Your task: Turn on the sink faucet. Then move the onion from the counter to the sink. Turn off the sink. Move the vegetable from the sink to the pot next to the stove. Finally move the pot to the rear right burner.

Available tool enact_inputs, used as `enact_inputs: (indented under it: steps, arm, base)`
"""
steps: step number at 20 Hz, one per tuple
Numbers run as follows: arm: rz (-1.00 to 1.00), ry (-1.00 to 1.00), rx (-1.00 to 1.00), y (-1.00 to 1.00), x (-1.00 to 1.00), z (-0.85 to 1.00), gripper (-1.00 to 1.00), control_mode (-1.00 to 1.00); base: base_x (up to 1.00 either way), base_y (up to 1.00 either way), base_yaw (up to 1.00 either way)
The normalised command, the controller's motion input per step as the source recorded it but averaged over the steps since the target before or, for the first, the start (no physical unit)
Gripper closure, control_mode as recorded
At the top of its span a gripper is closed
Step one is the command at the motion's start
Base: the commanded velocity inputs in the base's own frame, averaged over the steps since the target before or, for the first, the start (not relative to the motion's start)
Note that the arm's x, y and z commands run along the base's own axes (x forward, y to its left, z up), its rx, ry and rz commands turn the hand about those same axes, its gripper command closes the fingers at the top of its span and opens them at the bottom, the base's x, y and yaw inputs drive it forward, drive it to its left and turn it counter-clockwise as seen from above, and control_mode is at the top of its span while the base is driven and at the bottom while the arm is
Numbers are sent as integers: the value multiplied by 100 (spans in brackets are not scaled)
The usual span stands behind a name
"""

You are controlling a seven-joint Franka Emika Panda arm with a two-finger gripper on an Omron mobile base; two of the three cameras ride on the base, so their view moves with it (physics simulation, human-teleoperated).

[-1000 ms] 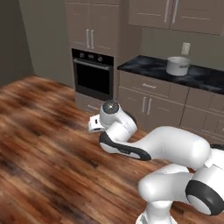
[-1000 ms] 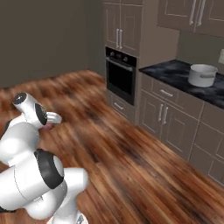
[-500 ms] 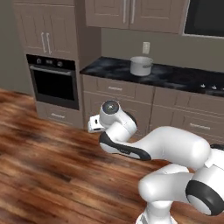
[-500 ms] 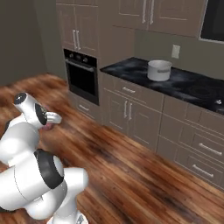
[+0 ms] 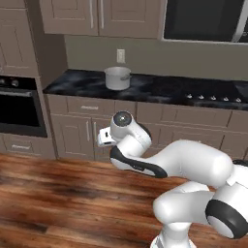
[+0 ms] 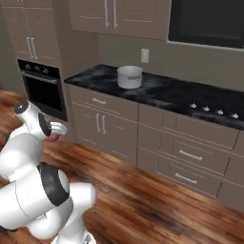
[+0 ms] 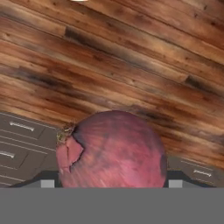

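Observation:
The onion, a reddish-pink ball with torn skin, looms close in the hand view above the wooden floor. My gripper is shut on it, held low and close to the arm. In the right base view a sliver of the onion peeks out under the hand. The white hand points left in the left base view. Across the room a silver pot stands on the black marble counter. To the pot's right lies the stove with its row of knobs.
Grey drawers and cabinet doors run under the counter. A black wall oven stands at the left. A dark microwave hangs above the stove. Open wooden floor lies between me and the cabinets.
The whole picture has slid left as the base moved: the oven went to the left edge, the pot and stove came toward the middle and nearer. The arm keeps its pose with the onion.

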Motion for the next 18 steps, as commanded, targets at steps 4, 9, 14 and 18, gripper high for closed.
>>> enact_inputs:
  steps: [4,9,14,18]
  arm:
    - [0,0,0,0,0,0,100,100]
    - [0,0,0,0,0,0,100,100]
    - [0,0,0,0,0,0,100,100]
    - [0,0,0,0,0,0,100,100]
  base:
    - [70,-7,-38]
    - [68,-3,-38]
    - [67,3,-38]
    - [73,16,-36]
